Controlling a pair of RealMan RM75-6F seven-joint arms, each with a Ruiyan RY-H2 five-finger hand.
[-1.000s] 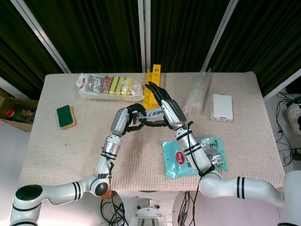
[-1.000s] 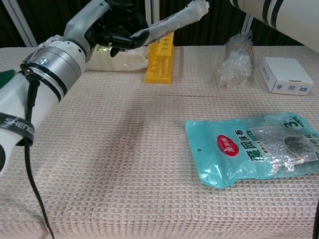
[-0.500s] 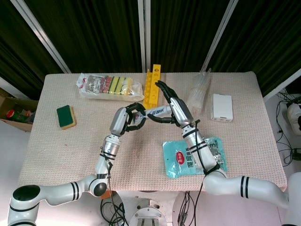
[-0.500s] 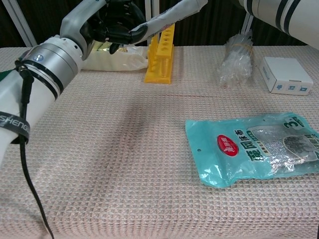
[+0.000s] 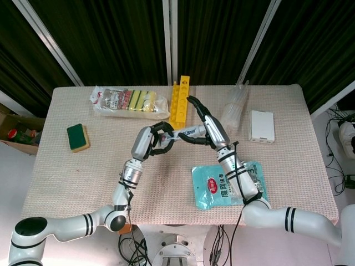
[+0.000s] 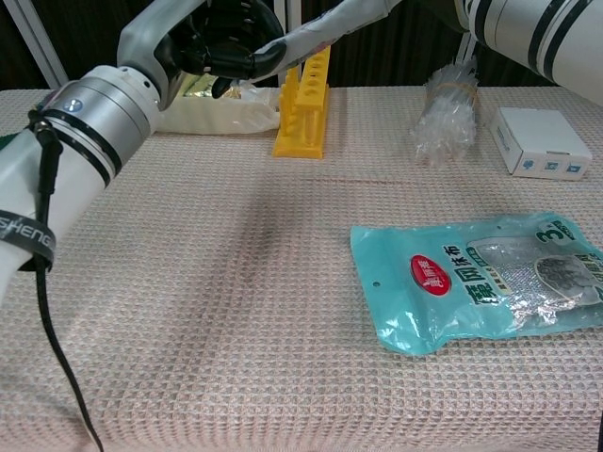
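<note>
A long white packet (image 5: 185,132) hangs in the air above the middle of the table, between my two hands. My left hand (image 5: 157,139) grips its left end with curled fingers; the chest view shows that hand (image 6: 224,42) at the top left with the packet (image 6: 325,28) slanting up to the right. My right hand (image 5: 206,127) has the packet's right end between thumb and finger, its other fingers stretched toward the yellow rack. In the chest view only the right forearm (image 6: 532,33) shows.
A yellow peg rack (image 5: 179,102) stands behind the hands. A bag of sponges (image 5: 127,101) lies at the back left, a green sponge (image 5: 77,137) at the left. A clear plastic bundle (image 5: 234,111) and white box (image 5: 261,126) sit right. A teal pouch (image 5: 227,185) lies near the front.
My right hand has shifted right and its spread fingers have stayed open at the packet's end. The packet now stretches longer between the hands. The left hand has barely moved.
</note>
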